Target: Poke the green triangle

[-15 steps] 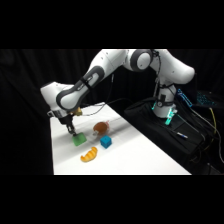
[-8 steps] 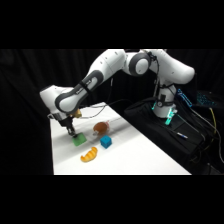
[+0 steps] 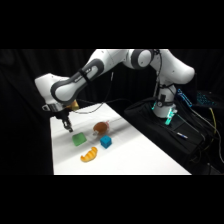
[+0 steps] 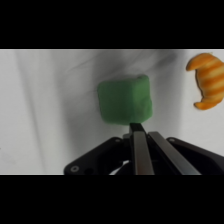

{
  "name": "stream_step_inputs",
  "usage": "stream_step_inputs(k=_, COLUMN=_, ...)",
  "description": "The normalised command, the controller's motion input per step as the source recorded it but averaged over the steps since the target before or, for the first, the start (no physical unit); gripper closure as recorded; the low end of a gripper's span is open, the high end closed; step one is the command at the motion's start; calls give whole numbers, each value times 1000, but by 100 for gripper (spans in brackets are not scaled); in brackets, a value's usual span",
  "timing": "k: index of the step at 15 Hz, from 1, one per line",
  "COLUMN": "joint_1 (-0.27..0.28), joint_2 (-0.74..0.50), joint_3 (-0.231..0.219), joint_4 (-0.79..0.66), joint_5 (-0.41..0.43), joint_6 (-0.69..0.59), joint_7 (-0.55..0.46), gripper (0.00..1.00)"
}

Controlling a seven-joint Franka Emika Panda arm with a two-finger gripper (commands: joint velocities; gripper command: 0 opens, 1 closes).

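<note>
Hovering over green triangle, jaws pinched together

Hanging above far-left part of white surface (image 3: 145,155) in side view: jaws (image 3: 66,126), pointing down, sitting up and left of green triangle (image 3: 79,139). Contact with block not discernible from that angle.

Wrist view: 2 fingers (image 4: 140,150) pressed side by side, no visible gap, nothing gripped between them. Tips overlapping lower edge of green triangle (image 4: 125,99); touching or just above it, can't tell.

Green triangle lying flat on surface, reading more as a rounded square than a triangle. Sits nearest the left edge among the objects.

Neighbours in side view:
- orange-yellow croissant-shaped piece (image 3: 89,155), just below and right of green block, apart from it. Also at top right of wrist view (image 4: 207,80), well clear of the fingers.
- teal-blue cube (image 3: 106,142), right of green block, apart.
- brown rounded object (image 3: 101,128), just above the cube, apparently touching or nearly so.

Arm base at upper right, beside a black case (image 3: 170,132) with cables.
</note>
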Motion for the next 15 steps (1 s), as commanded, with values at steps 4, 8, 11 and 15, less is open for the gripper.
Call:
stream_step_inputs(k=4, joint_1=21, joint_2=-715, joint_3=-5, joint_4=-708, joint_5=-15, joint_6=-38, joint_7=-48, gripper=49)
stream_step_inputs(k=8, joint_1=77, joint_2=-729, joint_3=-49, joint_4=-728, joint_5=-57, joint_6=-47, joint_7=-3, gripper=2)
stream_step_inputs(k=11, joint_1=105, joint_2=-678, joint_3=-78, joint_4=-678, joint_5=-87, joint_6=-1, joint_7=23, gripper=0)
stream_step_inputs(k=15, joint_1=117, joint_2=-579, joint_3=-93, joint_4=-578, joint_5=-110, joint_6=26, joint_7=68, gripper=0)
